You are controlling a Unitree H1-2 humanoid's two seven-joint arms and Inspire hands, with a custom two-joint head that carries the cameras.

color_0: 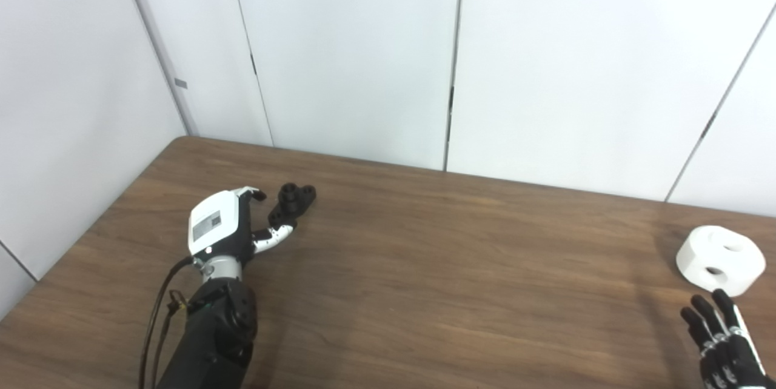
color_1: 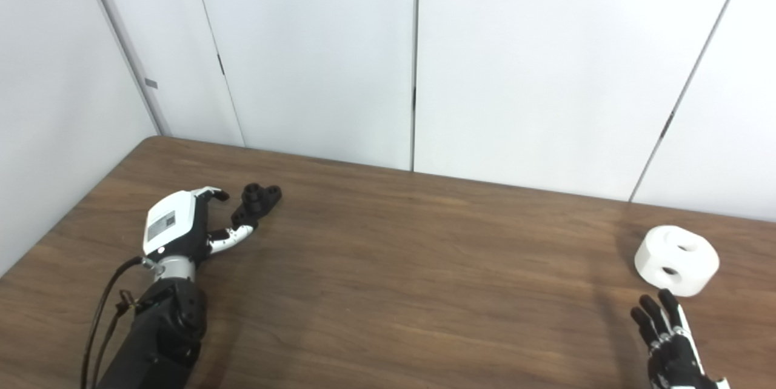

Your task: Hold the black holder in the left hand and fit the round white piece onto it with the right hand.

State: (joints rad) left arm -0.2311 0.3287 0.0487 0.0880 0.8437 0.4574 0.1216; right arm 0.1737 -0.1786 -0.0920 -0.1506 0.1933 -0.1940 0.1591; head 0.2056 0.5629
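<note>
- Now, starting at the left, our left hand (color_0: pixel 225 223) lies low over the worktop (color_0: pixel 424 268) with its fingers spread and nothing gripped; the thumb reaches toward the black holder (color_0: pixel 291 201) and looks to be touching or just short of its near end, though we cannot tell which.
- Next to it, the black holder sits on the worktop near the far left edge, just beyond our left fingertips. It reads to us as a small, rigid moulded part with a raised round boss and flat lobes with holes. We judge it light and stiff, not fragile, and likely to skid on the smooth wood if pushed. We would close around its lobed base, leaving the boss free for the fit.
- Across the bare middle, the two parts lie well apart.
- At the far right, the round white piece (color_1: pixel 677 259) rests flat on the worktop, a thick puck with one opening on top and one in the side facing us. We take it for hard plastic, light, smooth-sided and a bit slippery. We would take it across the outer rim, keeping the openings unobstructed.
- Finally, our right hand (color_1: pixel 670 340) sits just near side of the white piece, fingers splayed and pointing toward it, holding nothing and not touching it.
</note>
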